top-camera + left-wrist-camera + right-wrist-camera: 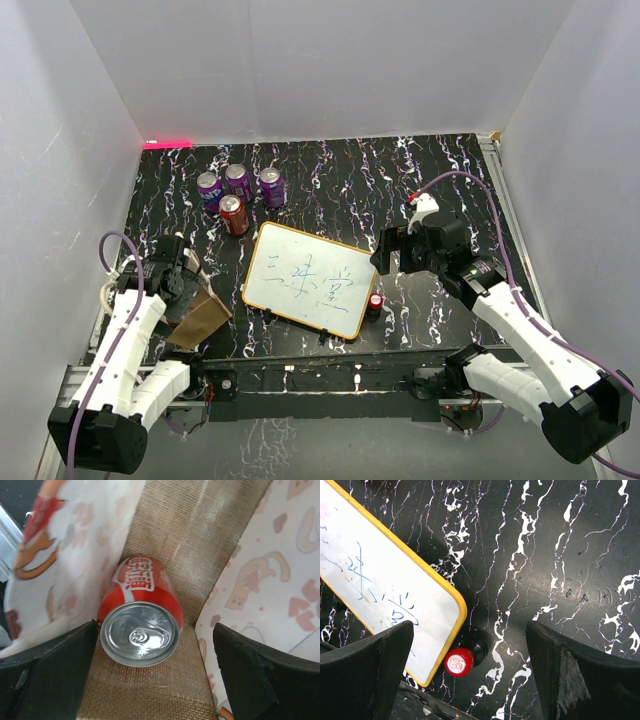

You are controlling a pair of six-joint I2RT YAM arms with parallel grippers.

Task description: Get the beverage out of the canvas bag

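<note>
The tan canvas bag (203, 318) lies tipped at the near left of the table. In the left wrist view I look into it: woven brown floor (150, 690) and pale printed lining (265, 580). A red beverage can (140, 630) lies inside on its side, silver top toward the camera. My left gripper (155, 675) is open at the bag's mouth, its fingers either side of the can, the left finger close to it. My right gripper (470, 672) is open and empty above the table at the right, also visible from above (388, 252).
A white board with a yellow frame (312, 279) lies mid-table, its corner in the right wrist view (385, 585). A small red-capped black object (460, 661) stands by that corner. Three purple cans (240, 183) and one red can (234, 214) stand at the back left.
</note>
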